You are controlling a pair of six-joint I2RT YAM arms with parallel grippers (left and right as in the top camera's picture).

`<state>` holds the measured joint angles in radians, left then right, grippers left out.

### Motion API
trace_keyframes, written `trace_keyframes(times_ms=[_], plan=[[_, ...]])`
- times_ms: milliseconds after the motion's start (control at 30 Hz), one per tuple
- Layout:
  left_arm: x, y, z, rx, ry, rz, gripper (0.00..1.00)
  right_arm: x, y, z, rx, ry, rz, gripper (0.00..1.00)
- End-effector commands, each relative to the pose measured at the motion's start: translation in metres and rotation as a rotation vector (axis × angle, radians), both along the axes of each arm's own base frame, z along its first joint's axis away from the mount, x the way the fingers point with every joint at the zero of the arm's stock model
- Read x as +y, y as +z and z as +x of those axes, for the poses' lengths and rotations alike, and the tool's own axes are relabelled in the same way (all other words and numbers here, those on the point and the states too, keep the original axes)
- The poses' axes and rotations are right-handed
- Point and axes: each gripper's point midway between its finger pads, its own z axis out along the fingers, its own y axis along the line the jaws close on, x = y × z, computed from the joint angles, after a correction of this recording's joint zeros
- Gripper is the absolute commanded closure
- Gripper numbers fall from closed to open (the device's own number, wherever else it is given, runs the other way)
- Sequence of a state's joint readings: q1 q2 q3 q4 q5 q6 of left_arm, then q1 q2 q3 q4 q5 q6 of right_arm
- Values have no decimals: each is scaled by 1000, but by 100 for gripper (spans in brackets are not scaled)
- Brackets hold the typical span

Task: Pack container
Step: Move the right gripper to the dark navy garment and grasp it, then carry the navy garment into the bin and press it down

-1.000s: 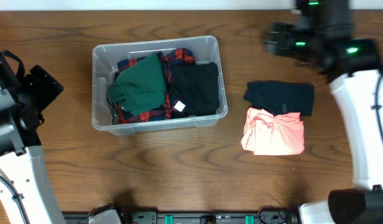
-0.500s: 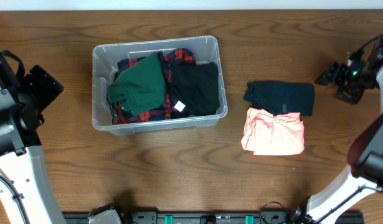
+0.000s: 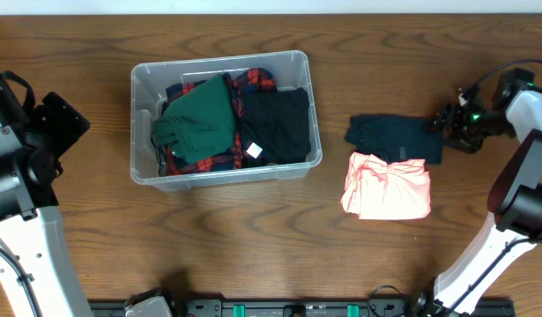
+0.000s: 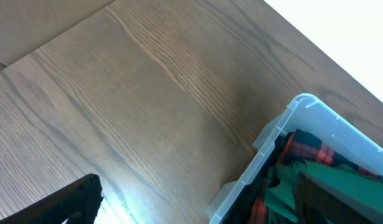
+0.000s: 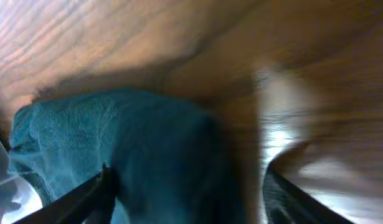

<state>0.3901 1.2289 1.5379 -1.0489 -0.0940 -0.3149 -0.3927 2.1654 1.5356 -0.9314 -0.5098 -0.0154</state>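
Overhead, the container [image 3: 138, 132] stands on the left half of the wooden table [image 3: 253, 238], its long sides running left to right. Inside it lie a green garment [image 3: 200, 119], a red plaid garment [image 3: 257, 81] mostly under the green one, and a black garment [image 3: 278, 123] filling the right part. Just to the right of the bin, a dark folded cloth [image 3: 394, 136] lies on the table, with a pink cloth [image 3: 387, 189] touching its near edge. The right gripper [image 3: 453, 124] sits low at the right end of the dark cloth. This view does not show how its jaws stand. The left arm [image 3: 24, 167] stands at the table's left edge, apart from the bin.

In the left wrist view, the left gripper [image 4: 197, 193] is spread wide and holds nothing. Bare table [image 4: 116, 93] lies below it, and a corner of the container [image 4: 291, 115] with plaid and green fabric shows at lower right.

In the right wrist view, which is blurred, the right gripper [image 5: 185, 186] has its fingers [image 5: 91, 193] parted. The dark cloth [image 5: 122, 137] lies between and beneath them, not clamped.
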Motion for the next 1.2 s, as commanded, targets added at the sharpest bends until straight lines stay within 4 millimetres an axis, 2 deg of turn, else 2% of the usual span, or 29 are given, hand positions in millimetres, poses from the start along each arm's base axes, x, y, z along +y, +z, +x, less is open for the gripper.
trace_keyframes(times_ms=[0,67,200,233,333,400,433,533,567,667,733,833,933,1000,1167], plan=[[4,4,-1,-5,18,12,2,24,-12,-6,15,56,37,32],[4,4,-1,-5,18,12,2,30,-18,-7,16,67,34,39],[4,4,-1,-5,18,12,2,31,-23,-8,43,42,8,67],[4,4,-1,-5,18,12,2,31,-21,-7,42,35,7,74],[4,4,-1,-5,18,12,2,33,-4,-5,16,29,24,82],[4,4,-1,-5,18,12,2,40,22,0,-38,32,61,88],[4,4,-1,-5,18,12,2,46,40,4,-86,36,97,90],[4,4,-1,-5,18,12,2,72,112,15,-284,71,256,97],[4,4,-1,-5,18,12,2,82,142,17,-370,97,313,99],[4,4,-1,-5,18,12,2,106,220,13,-563,153,416,99],[4,4,-1,-5,18,12,2,118,253,9,-631,164,419,99],[4,4,-1,-5,18,12,2,146,302,-1,-745,220,423,99],[4,4,-1,-5,18,12,2,179,332,-7,-797,265,465,99],[4,4,-1,-5,18,12,2,201,341,-6,-808,280,487,99],[4,4,-1,-5,18,12,2,264,333,10,-775,247,469,99]])
